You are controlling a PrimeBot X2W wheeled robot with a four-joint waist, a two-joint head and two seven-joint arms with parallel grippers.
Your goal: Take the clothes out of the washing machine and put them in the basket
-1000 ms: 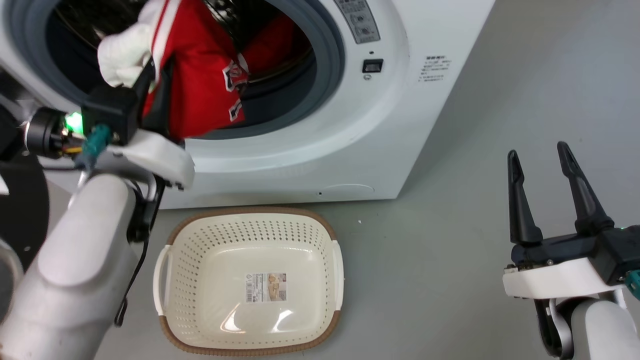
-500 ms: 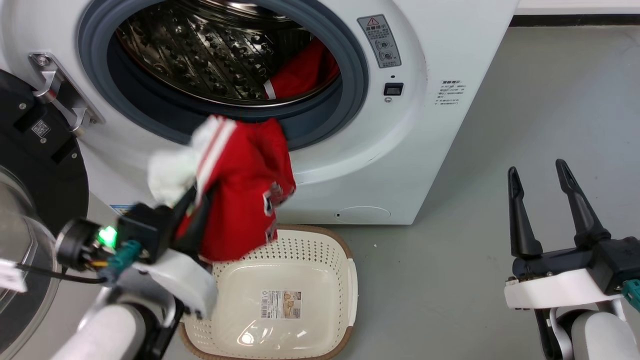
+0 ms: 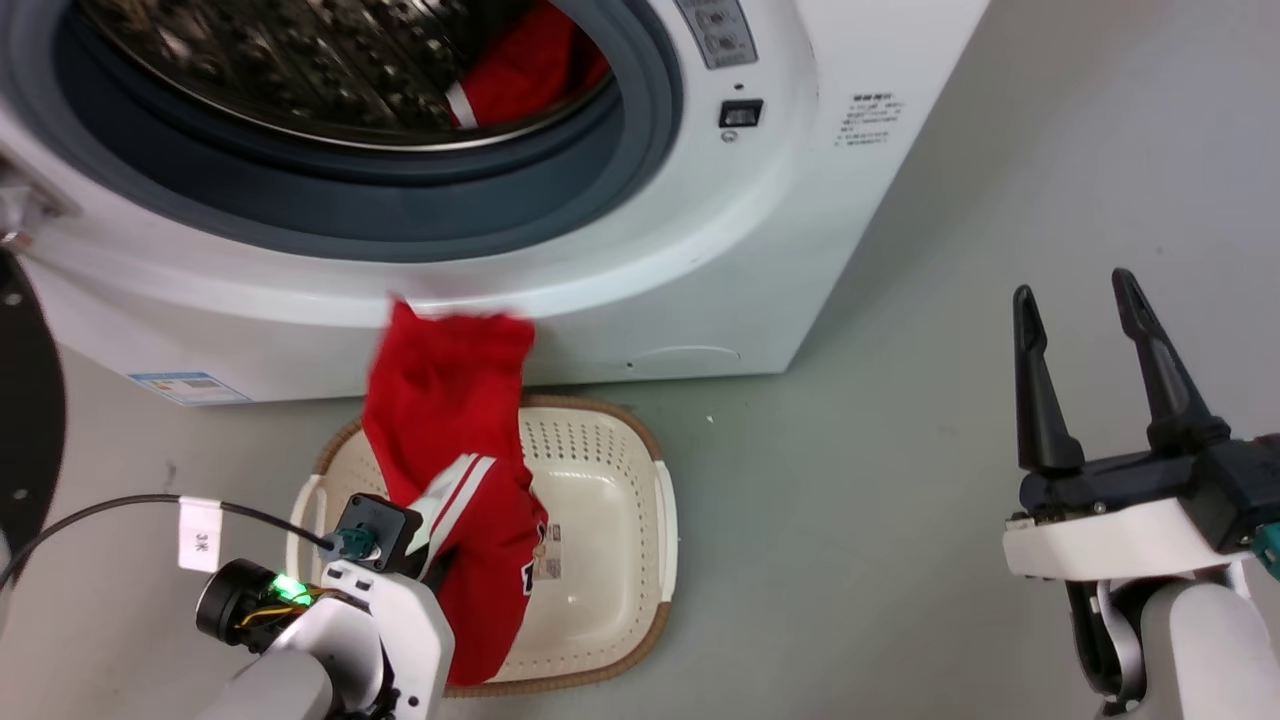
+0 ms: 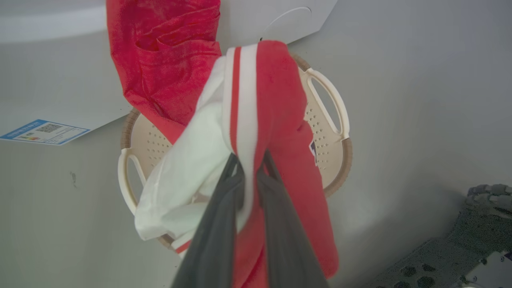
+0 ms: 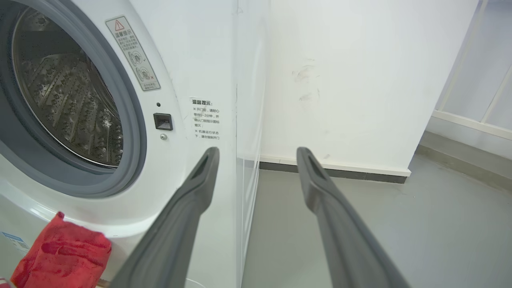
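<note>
In the left wrist view we see the left gripper pinching a red garment by its white-striped band, fingers pressed onto the cloth; in the head view the garment hangs at lower left over the basket, covering its left half; the basket sits on the grey floor just below the washing machine; a second garment, also red, lies in the drum at the top edge; at lower right the right gripper stands spread, holding nothing.
</note>
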